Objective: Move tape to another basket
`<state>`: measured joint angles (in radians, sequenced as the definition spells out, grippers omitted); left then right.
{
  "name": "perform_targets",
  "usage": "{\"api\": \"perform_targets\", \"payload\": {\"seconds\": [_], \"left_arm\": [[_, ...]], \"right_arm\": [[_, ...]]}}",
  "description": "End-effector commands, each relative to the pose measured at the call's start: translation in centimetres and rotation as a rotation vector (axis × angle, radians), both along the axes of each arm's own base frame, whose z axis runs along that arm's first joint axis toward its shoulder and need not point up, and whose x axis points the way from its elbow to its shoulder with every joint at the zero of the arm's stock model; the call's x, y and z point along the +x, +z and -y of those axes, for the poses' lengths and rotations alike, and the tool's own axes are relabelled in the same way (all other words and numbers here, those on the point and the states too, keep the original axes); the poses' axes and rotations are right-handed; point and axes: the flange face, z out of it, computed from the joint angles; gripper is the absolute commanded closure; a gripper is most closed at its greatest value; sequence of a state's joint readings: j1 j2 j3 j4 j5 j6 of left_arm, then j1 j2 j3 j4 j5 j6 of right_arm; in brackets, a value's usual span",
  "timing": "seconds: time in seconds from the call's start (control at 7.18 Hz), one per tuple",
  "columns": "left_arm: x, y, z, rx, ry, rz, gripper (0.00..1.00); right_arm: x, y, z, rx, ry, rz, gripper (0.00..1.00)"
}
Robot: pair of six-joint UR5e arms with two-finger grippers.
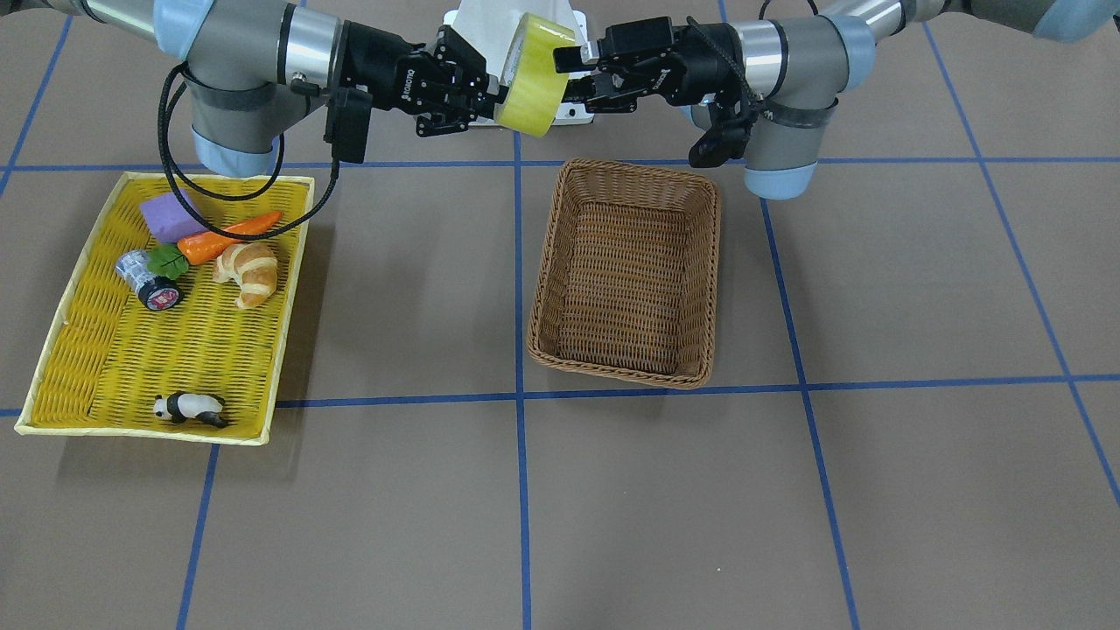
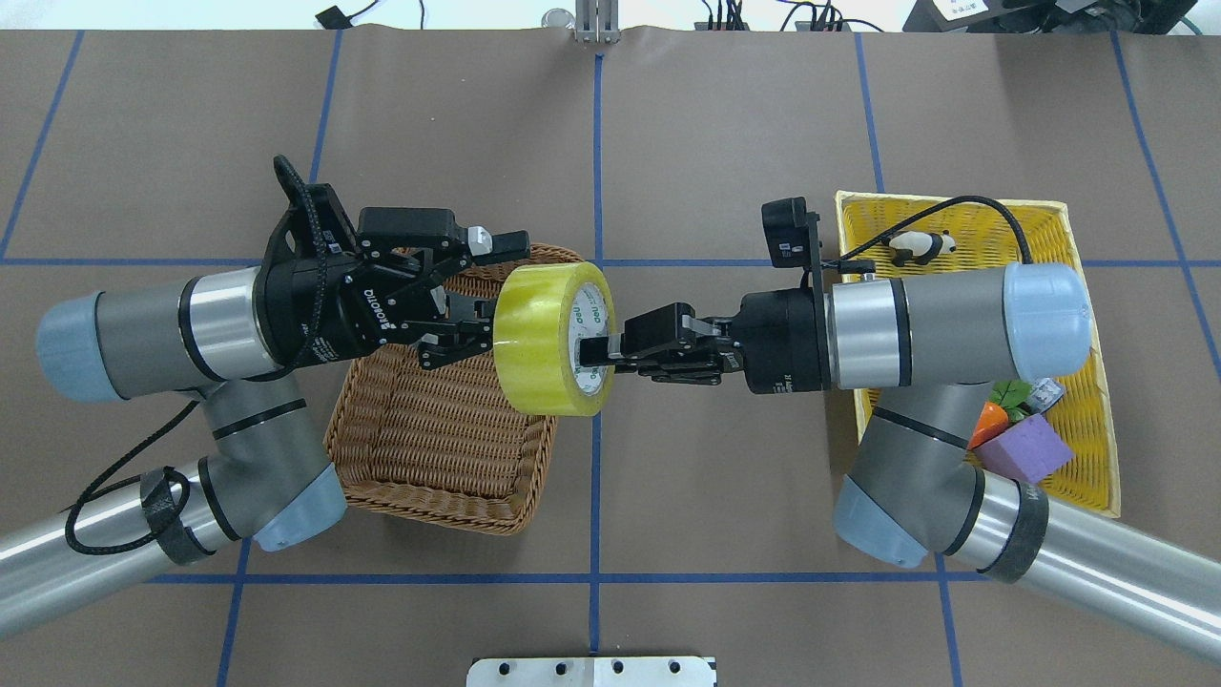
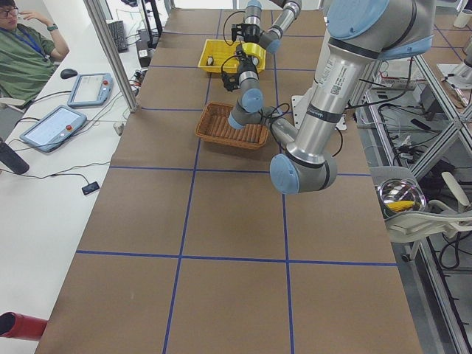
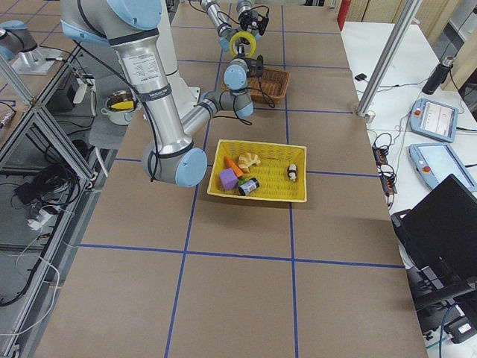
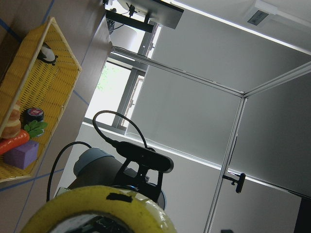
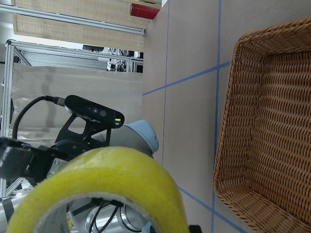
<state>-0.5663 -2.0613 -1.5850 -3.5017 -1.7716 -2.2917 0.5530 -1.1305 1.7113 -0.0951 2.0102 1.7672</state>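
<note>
Nearest in the front view, the brown wicker basket (image 1: pixel 553 271) sits with no tape in it. Beside it is the yellow woven tray (image 1: pixel 201 350), well apart.

Beyond the basket and high off the table, the tape (image 1: pixel 532 79) hangs between the two arms. It is close to the basket's rim on the side toward the table's middle, and seemingly not yet over the basket floor.

The right gripper (image 2: pixel 606 351) is clamped on the roll's wall, with one finger reaching into the white printed core. The left gripper (image 2: pixel 491 286) faces it with jaws spread. Its far finger lies just outside the roll's curved surface and its near finger sits at the opposite face, so it appears not yet closed.

This looks like the hand-over step. The next move probably calls for the left jaws to pinch the wall. The right gripper would then let go and back out of the core before the left arm carries the roll over the basket and lowers it.

The roll stands on edge. Its axis runs roughly level along the line between the grippers, slightly tilted, and the open core points at the right arm.
</note>
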Motion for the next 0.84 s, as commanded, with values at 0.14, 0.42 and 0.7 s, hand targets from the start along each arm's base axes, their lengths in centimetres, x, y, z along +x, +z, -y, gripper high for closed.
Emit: {"api": "perform_targets", "payload": {"seconds": [0.14, 0.42, 0.7], "left_arm": [[0.05, 0.21, 0.01, 0.001, -0.003, 0.004, 0.38], [0.13, 0.39, 0.06, 0.0, -0.005, 0.009, 0.41], [0.13, 0.39, 0.06, 0.001, -0.006, 0.009, 0.48]], "right_arm": [[-0.05, -0.06, 0.02, -0.003, 0.002, 0.001, 1.0], [-0.24, -0.1, 0.01, -0.012, 0.017, 0.007, 1.0], [-0.52, -0.81, -0.02, -0.021, 0.033, 0.024, 0.91]]}}
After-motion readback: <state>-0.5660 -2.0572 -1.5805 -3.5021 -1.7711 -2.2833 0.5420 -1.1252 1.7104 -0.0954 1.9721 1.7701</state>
